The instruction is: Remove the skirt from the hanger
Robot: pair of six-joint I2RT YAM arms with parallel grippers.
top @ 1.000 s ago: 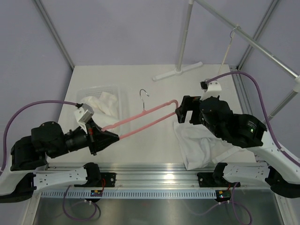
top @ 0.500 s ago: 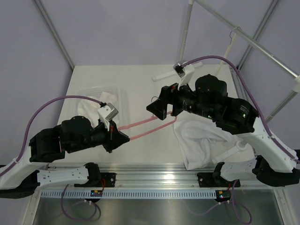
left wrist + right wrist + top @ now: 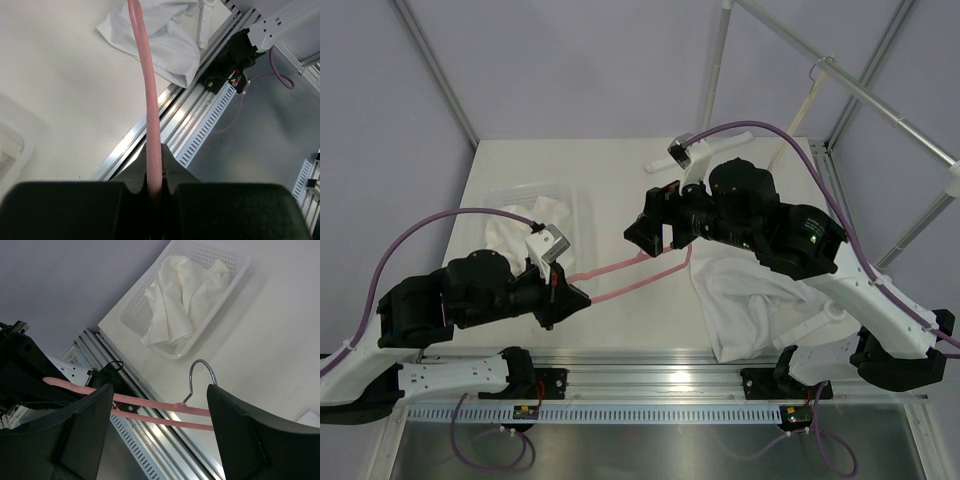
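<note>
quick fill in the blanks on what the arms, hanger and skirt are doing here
1. The hanger clamped in the left gripper is ___ in colour.
2. The right gripper has its jaws ___ around the hanger.
3. The white skirt is off the hanger and lies on the ___.
4. The basket holds a crumpled cloth that is ___.

Missing words: pink; open; table; white

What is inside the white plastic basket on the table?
A crumpled cream-white cloth fills most of the white plastic mesh basket. Anything lying beneath the cloth is covered, so it cannot be seen.
</note>
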